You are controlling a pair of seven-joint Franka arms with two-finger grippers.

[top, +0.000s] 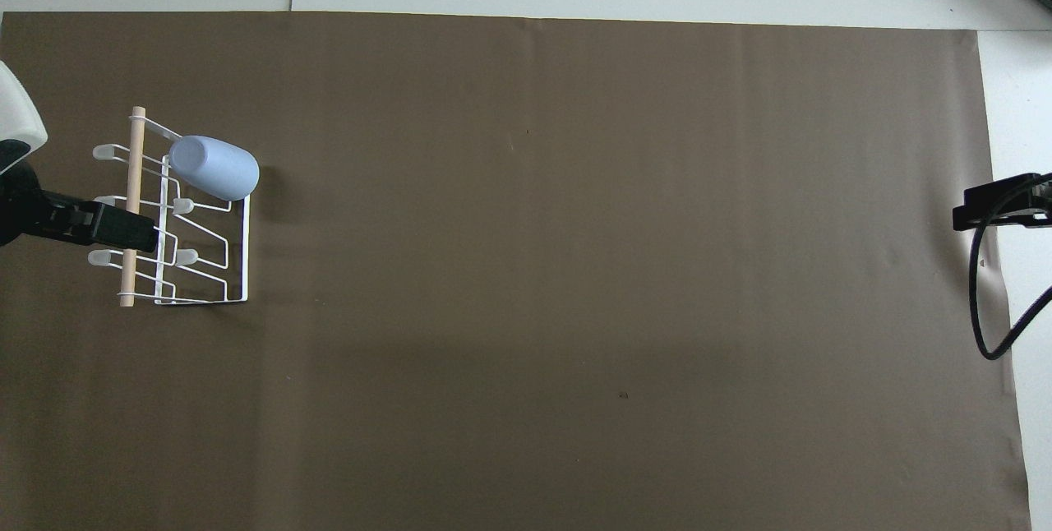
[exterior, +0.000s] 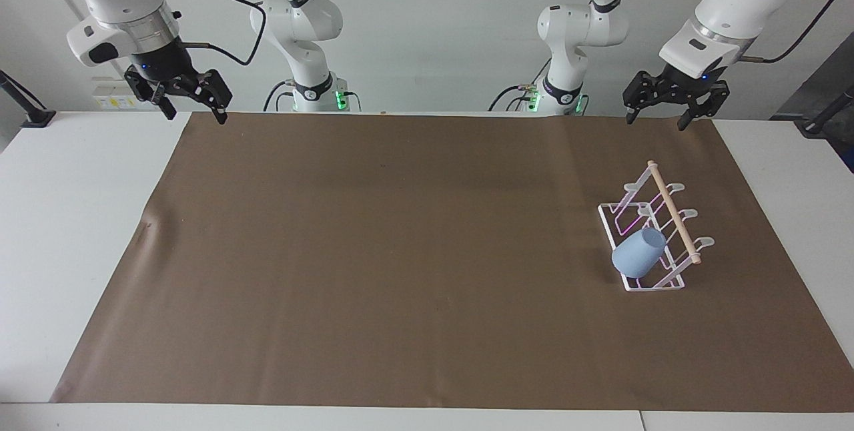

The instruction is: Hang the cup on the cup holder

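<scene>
On the cup holder (exterior: pixel 657 234) hangs the cup (exterior: pixel 639 253), base outward.

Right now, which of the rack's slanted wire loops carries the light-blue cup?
The loop at the end farthest from the robots: the light-blue plastic cup sits upturned there on the white wire cup holder; the other loops are bare.
</scene>
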